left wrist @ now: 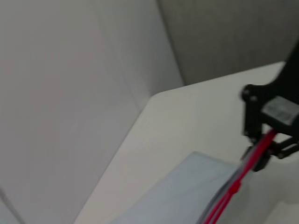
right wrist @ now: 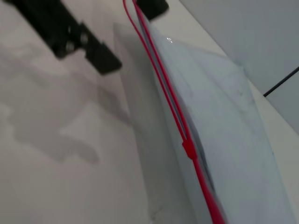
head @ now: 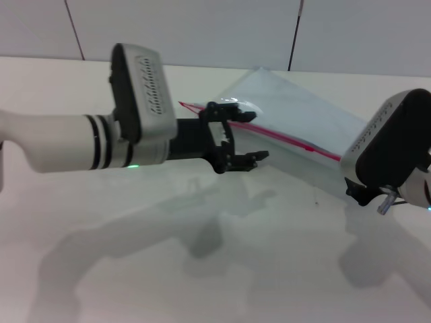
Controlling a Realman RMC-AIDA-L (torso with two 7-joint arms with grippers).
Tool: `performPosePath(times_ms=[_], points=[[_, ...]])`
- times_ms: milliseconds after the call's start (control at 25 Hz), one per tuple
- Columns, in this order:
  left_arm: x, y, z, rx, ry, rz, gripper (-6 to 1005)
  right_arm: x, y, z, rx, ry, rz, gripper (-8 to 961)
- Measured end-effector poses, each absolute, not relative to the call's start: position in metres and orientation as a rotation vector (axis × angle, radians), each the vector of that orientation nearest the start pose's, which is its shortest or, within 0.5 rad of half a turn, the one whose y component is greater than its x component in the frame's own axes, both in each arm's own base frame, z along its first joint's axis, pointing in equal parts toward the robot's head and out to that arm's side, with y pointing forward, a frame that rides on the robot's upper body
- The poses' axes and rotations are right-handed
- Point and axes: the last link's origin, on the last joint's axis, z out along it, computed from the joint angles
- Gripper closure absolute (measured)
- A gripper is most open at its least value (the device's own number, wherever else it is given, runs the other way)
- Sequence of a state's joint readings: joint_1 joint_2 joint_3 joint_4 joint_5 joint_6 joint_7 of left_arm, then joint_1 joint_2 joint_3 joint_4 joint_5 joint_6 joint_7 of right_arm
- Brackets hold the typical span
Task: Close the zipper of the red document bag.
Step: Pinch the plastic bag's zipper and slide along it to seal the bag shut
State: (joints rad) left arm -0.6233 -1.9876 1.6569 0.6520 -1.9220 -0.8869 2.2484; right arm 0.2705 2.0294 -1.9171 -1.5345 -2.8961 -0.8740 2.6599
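Observation:
The red document bag (head: 303,111) is a translucent pale pouch at the table's far middle, its near edge raised off the table. Its zipper (head: 283,138), a thin red strip, runs along the near long edge. In the right wrist view the zipper (right wrist: 161,84) splits into two lines towards one end, with a small red slider (right wrist: 189,149) on it. My left gripper (head: 244,131) is open and straddles the zipper's left end, one finger on each side. One of its fingers (left wrist: 254,109) stands beside the red strip (left wrist: 243,172). My right gripper (head: 360,192) hangs by the bag's right end, mostly hidden under its wrist housing.
The white table (head: 202,269) stretches out in front of the bag and carries the arms' shadows. A panelled grey wall (head: 202,27) rises close behind the table's far edge.

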Motion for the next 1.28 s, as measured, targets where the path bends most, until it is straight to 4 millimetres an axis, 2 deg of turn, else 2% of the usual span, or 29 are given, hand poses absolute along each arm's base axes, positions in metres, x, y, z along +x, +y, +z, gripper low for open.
performPosePath(times_ms=[280,440,1280], points=[[-0.166,0.391,-0.07,-2.596,0.387,-0.332,280,0.186,0.335,-0.035,-2.335,0.268,-0.353,895],[-0.158,0.391,-0.071,-2.583,0.448,-0.322,301,0.181,0.333,-0.035,-2.341,0.252,-0.341,895],[-0.15,0.387,-0.078,-2.605,0.522,-0.307,405,0.169,0.33,-0.03,-2.343,0.226,-0.314,903]])
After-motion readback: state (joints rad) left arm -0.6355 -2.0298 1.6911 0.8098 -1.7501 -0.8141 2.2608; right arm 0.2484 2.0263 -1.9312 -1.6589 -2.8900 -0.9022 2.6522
